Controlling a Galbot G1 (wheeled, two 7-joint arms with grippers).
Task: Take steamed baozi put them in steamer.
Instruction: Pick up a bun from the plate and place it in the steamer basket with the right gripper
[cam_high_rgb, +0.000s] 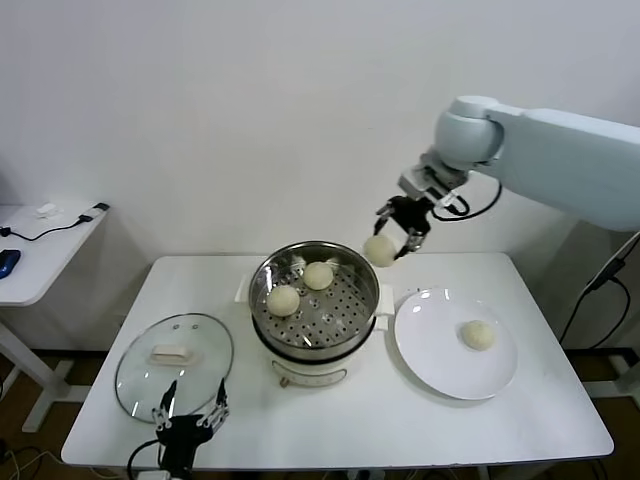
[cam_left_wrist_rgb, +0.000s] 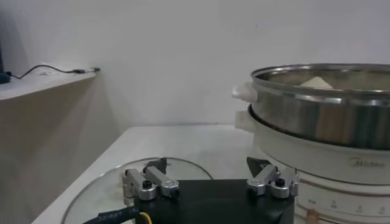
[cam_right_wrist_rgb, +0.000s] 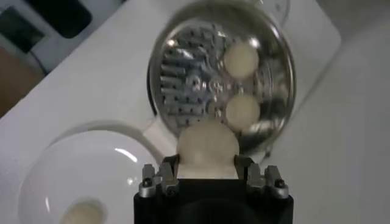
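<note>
At far left our left gripper (cam_high_rgb: 190, 418) waits low at the table's (cam_high_rgb: 330, 425) near edge beside the glass lid (cam_high_rgb: 175, 365), fingers spread wide and empty. In the middle, the steamer (cam_high_rgb: 262, 288) already holds two baozi (cam_high_rgb: 318, 275) on its perforated tray. Just right of its rim, in the air, our right gripper (cam_high_rgb: 398, 240) is clamped on a third bun (cam_high_rgb: 380, 249); a fourth (cam_high_rgb: 477, 335) lies on the plate (cam_high_rgb: 425, 345) at right. We judge the carry should clear the rim, centre over bare tray, lower gently, then release without squashing the soft dough.
</note>
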